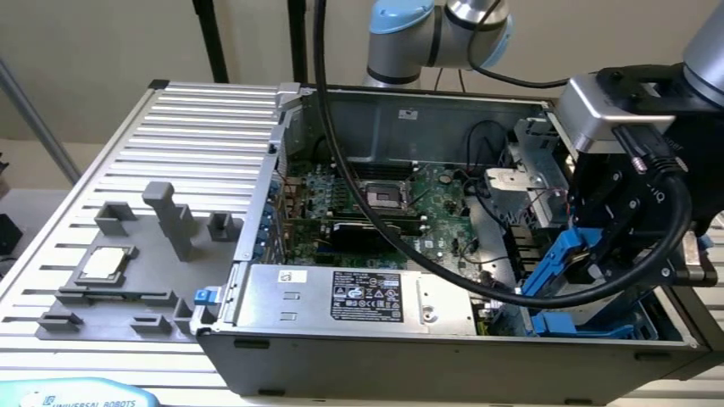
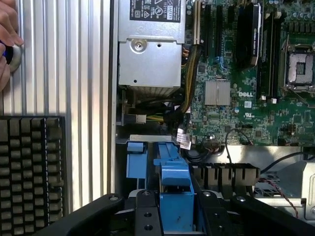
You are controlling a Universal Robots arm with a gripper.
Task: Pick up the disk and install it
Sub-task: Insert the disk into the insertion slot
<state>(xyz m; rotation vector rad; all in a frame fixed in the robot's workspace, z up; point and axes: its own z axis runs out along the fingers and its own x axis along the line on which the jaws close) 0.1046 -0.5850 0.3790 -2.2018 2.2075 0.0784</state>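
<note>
— Where do we find the disk point(image 1: 562, 254)?

— At the near end of the open computer case point(image 1: 339, 356), on the exterior view's right. It stands on edge and tilted, above the blue drive bay point(image 1: 599, 324).

— And how does it look to us?

— Mostly we see its blue plastic carrier bracket. In the wrist view the disk point(image 2: 173, 182) comes to us edge-on, a blue strip with a raised tab. We cannot make out its silver face or label.

— What of the hand point(image 1: 591, 264)?

— We see the hand point(image 2: 175, 216) pinching the disk, with a black finger point(image 2: 147, 214) pressed to each side of the carrier.

— What lies around it?

— In the case, the grey power supply point(image 1: 351, 297) sits along the near wall, and the green motherboard point(image 1: 374, 199) lies beyond it. The case rests on a ribbed metal worktop point(image 1: 203, 127). On the exterior view's left, a small square CPU chip point(image 1: 104, 263) lies in a grey fixture point(image 1: 147, 318), well apart from the hand.

— Anything else?

— In the wrist view we see a black keyboard point(image 2: 29, 167) on the worktop point(image 2: 74, 59) and a person's hand point(image 2: 7, 44) at the edge.
</note>
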